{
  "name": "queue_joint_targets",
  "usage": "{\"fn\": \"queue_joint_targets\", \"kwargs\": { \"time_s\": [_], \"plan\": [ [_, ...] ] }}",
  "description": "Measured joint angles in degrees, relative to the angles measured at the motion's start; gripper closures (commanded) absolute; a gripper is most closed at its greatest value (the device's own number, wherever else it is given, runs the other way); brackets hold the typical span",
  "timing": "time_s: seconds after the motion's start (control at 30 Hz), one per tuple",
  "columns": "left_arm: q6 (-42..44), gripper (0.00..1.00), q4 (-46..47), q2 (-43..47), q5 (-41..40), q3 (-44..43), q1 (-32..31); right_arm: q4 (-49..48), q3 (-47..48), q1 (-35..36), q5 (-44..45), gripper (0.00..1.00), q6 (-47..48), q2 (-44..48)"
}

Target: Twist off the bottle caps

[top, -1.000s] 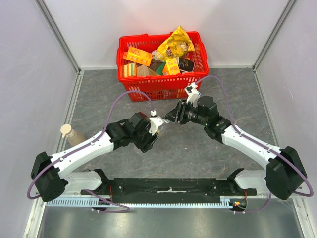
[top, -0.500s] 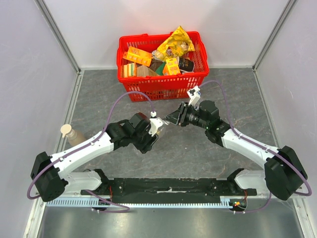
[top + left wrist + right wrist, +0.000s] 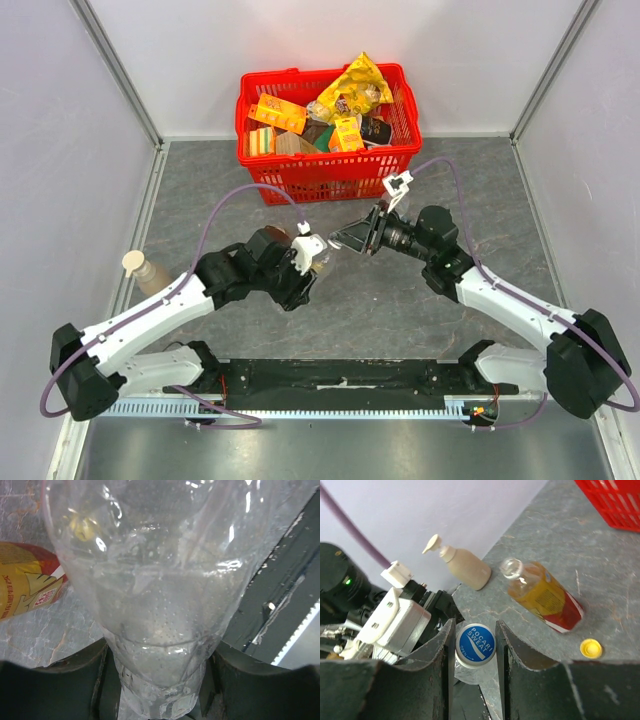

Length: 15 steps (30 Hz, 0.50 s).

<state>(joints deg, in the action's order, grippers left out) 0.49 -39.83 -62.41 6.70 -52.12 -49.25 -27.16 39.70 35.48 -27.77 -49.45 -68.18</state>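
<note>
My left gripper [image 3: 312, 258] is shut on the lower body of a clear plastic bottle [image 3: 160, 580] and holds it tilted toward the right arm. The bottle's blue cap [image 3: 475, 644] sits between my right gripper's [image 3: 475, 630] fingers, which press on both its sides. In the top view the right gripper [image 3: 342, 241] meets the left one at mid-table. A loose yellow cap [image 3: 591, 648] lies on the table beside an open, orange-labelled bottle [image 3: 542, 597] standing upright.
A beige pump bottle [image 3: 145, 270] stands by the left wall. A red basket [image 3: 325, 165] full of groceries stands at the back centre. The orange-labelled bottle also shows in the left wrist view [image 3: 25, 585], under the left gripper.
The right arm's elbow has swung out to the right and its wrist has turned, with the fingers still at the bottle's top. The left arm has shifted a little left and lower.
</note>
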Motion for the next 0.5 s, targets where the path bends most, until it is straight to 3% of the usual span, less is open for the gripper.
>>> {"fn": "queue_joint_targets", "kwargs": {
  "time_s": [0.27,0.5],
  "plan": [
    [-0.50,0.81,1.05,3.61,10.73,-0.09,0.44,-7.34,0.00,-0.48,-9.03,1.00,3.02,2.95],
    [0.48,0.81,2.97,4.13,26.40,-1.51,0.52,-15.87,-0.46,-0.46,-17.64,1.00,3.78,7.19]
  ]
}}
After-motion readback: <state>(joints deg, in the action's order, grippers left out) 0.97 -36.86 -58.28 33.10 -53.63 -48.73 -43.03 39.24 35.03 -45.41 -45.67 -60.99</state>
